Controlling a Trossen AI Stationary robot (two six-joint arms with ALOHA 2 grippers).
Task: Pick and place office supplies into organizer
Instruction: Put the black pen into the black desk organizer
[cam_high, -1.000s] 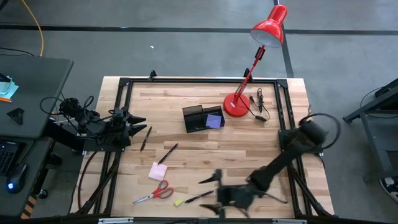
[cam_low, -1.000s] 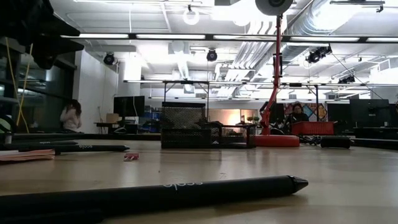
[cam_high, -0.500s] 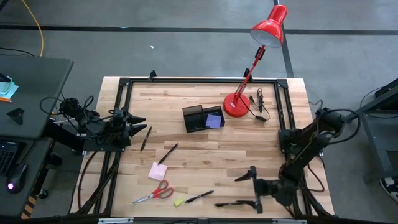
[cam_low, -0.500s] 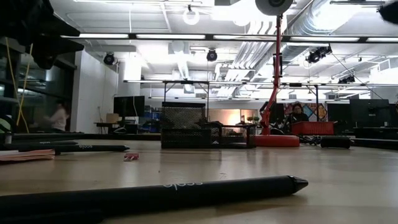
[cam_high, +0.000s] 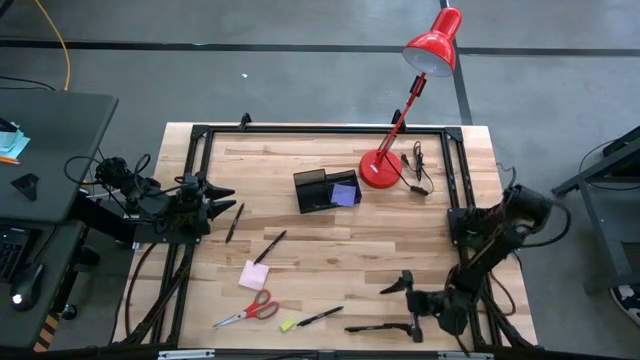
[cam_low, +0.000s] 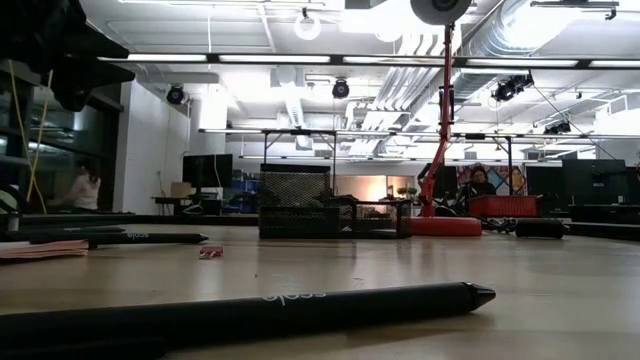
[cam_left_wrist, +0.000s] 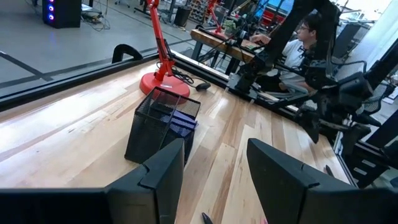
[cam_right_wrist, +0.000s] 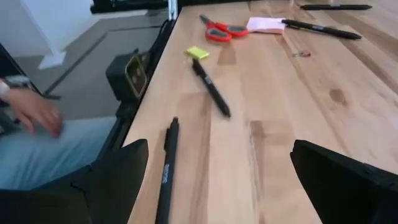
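One purple sticky pad (cam_high: 345, 194) inside black mesh organizer (cam_high: 318, 190); pens, red-handled scissors (cam_high: 250, 311), pink pad (cam_high: 253, 275) remain. My right gripper (cam_high: 408, 305) wide open, empty, near edge; left gripper (cam_high: 208, 197) open, waiting.

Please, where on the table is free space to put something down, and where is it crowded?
Free: the far-left stretch behind the organizer, and the middle between organizer and right gripper. Crowded: the near-left corner, with scissors, pink pad and pens.
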